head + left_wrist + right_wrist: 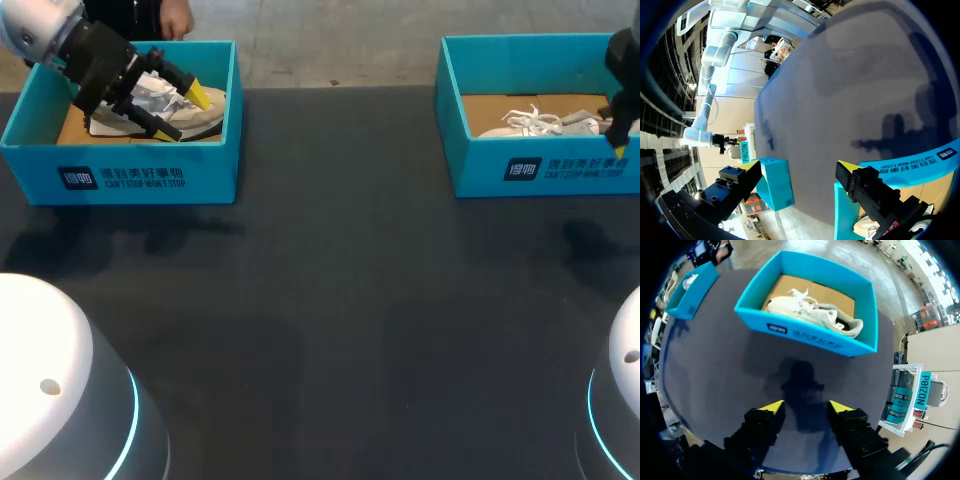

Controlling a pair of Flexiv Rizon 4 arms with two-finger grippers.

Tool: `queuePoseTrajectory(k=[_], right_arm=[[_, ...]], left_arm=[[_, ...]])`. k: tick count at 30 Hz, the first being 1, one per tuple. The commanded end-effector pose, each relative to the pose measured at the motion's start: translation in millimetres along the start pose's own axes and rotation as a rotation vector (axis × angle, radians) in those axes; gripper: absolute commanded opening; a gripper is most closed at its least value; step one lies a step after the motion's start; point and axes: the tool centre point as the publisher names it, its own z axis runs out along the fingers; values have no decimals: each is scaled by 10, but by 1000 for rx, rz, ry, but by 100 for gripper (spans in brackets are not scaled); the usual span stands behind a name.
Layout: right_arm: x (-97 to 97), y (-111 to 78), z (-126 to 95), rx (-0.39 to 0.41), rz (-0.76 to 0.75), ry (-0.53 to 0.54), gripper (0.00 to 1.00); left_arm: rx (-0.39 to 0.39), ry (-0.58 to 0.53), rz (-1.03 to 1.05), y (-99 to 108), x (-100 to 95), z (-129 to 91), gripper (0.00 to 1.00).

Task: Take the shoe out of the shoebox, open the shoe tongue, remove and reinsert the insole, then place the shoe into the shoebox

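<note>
Grey-white shoe: pale upper, black outsole, lying in teal left shoebox at far left corner of table. Heel end hidden under left gripper. Jaws spread wide over shoe; contact not discernible. White shoe: loose laces, dark collar opening, on brown cardboard floor of teal right shoebox at far right corner. Right gripper: jaws released, nothing between, above bare table before that box's near wall. In head view it is mostly cut off, one yellow tip showing.

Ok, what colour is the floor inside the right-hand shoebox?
Cardboard brown; the shoebox itself has turquoise walls. The right wrist view shows it best.
</note>
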Motion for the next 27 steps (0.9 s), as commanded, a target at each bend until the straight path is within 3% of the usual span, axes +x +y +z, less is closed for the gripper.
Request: queuePoseTrajectory(k=[1,4,7,25,27], right_arm=[[50,-416,-14,-156,-35,-4,80],[30,-596,3,-174,-52,-8,100],[0,-731,-3,-189,-54,-7,100],[0,-731,-3,-189,-54,-7,100],[0,-731,-3,-189,-54,-7,100]], left_arm=[[-2,3,1,-10,-4,1,100],[-2,3,1,-10,-4,1,100],[-2,3,1,-10,-4,1,100],[-2,3,1,-10,-4,1,100],[-9,34,8,54,76,-99,100]])
